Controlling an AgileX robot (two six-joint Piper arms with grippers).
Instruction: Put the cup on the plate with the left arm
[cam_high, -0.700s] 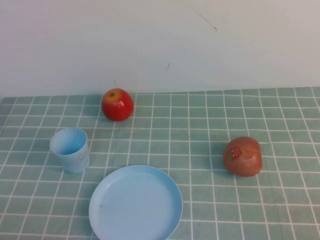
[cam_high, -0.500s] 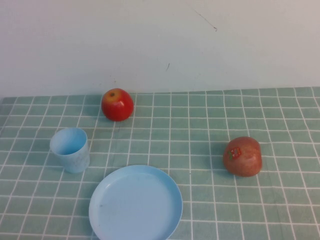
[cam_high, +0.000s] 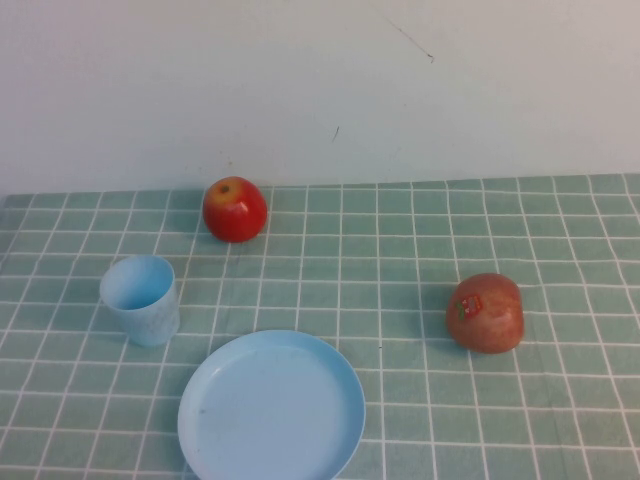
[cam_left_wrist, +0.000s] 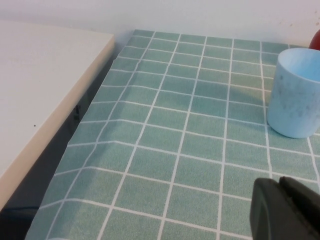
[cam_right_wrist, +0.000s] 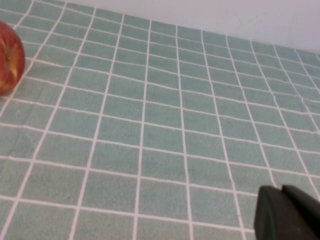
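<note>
In the high view the cup (cam_high: 140, 298) stands upright at middle left on the green checked cloth (cam_high: 400, 260), mouth up and empty, apart from the plate (cam_high: 271, 405), which lies at the bottom centre just right of it. A red apple (cam_high: 235, 209) sits above them near the wall, and a duller apple (cam_high: 485, 312) with a sticker at middle right. Neither arm shows from above. The left gripper (cam_left_wrist: 287, 210) appears only as a dark tip at the lower right of its wrist view, below the cup (cam_left_wrist: 295, 92) and well short of it; the right gripper (cam_right_wrist: 286, 215) shows likewise at the lower right of its view. Both are clenched, holding nothing. The reach likely calls for spread fingers straddling the cup's wall, level, avoiding the nearby apple.
</note>
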